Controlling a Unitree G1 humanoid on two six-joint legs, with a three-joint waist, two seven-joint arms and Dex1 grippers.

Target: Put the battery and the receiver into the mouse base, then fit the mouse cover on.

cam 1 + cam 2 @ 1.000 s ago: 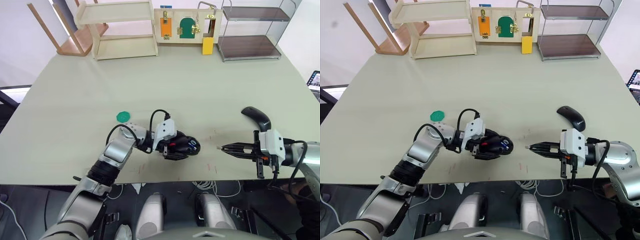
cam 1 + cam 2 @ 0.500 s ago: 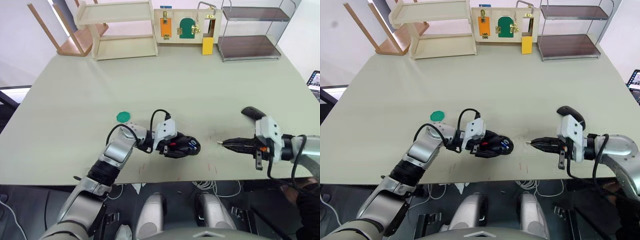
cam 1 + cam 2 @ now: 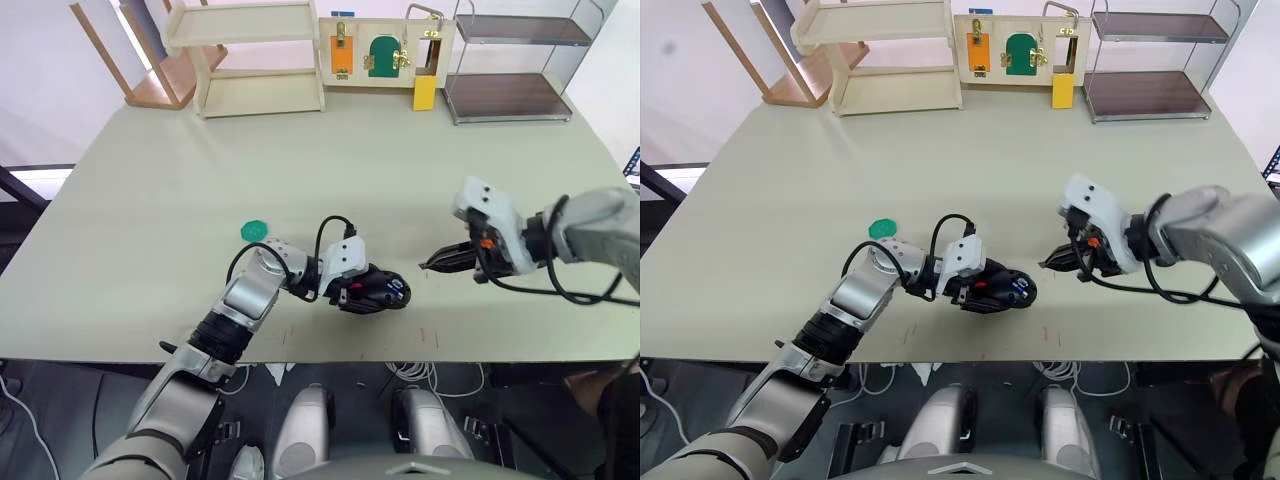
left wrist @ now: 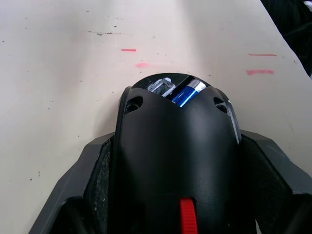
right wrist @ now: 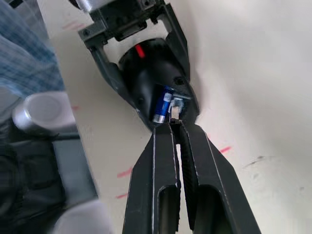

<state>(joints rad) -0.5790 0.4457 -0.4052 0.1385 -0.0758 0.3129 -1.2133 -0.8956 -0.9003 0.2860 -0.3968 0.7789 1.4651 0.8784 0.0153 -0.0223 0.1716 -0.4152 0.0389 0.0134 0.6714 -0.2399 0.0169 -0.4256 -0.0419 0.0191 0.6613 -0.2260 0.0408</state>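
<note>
While the pale table stretches away toward the shelves, the left gripper lies near its front edge, clenched around the mouse base, one black finger pressed to each flank. The right gripper hovers just beside the base's open end, its fingers pinched together (whether anything sits between the tips, I cannot tell). The blue battery lies in the base's hollow compartment, just ahead of those tips.

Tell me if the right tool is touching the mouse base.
Apart. The eye views show bare table between the right tool and the mouse base, which the left tool grips.
</note>
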